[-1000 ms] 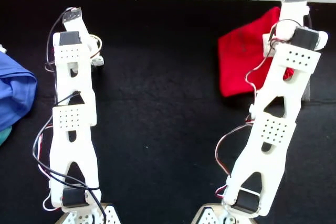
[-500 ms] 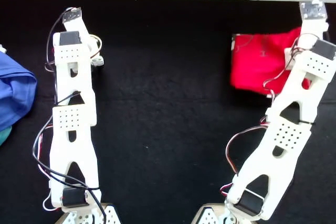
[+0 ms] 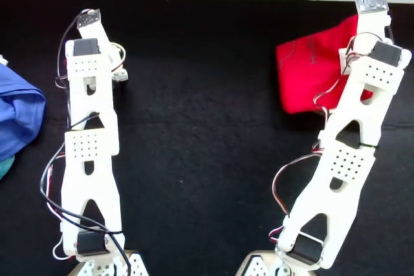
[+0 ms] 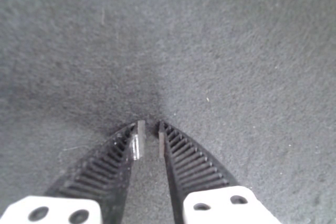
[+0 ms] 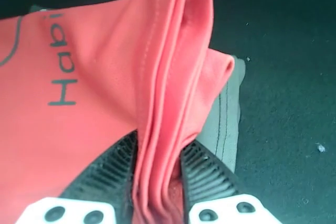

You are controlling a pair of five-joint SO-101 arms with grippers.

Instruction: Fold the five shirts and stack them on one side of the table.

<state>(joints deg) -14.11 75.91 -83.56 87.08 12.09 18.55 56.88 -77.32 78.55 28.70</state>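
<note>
high view: the red shirt sits bunched up at the far right of the black table. the right arm stretches out to it, and the arm's wrist covers the red shirt's right edge. the left arm lies well apart from the red shirt, across the table to its left. a blue shirt is crumpled at the table's left edge, farther from the red shirt than the left arm is.

left wrist view: the left gripper is low over bare table, jaws almost together with a thin gap at the tips, nothing held.

right wrist view: the right gripper is clamped on a thick fold of the red shirt, with several layers pinched between both jaws. dark lettering shows on the shirt beside the fold. a grey cloth sticks out from under the red shirt, touching it.
</note>
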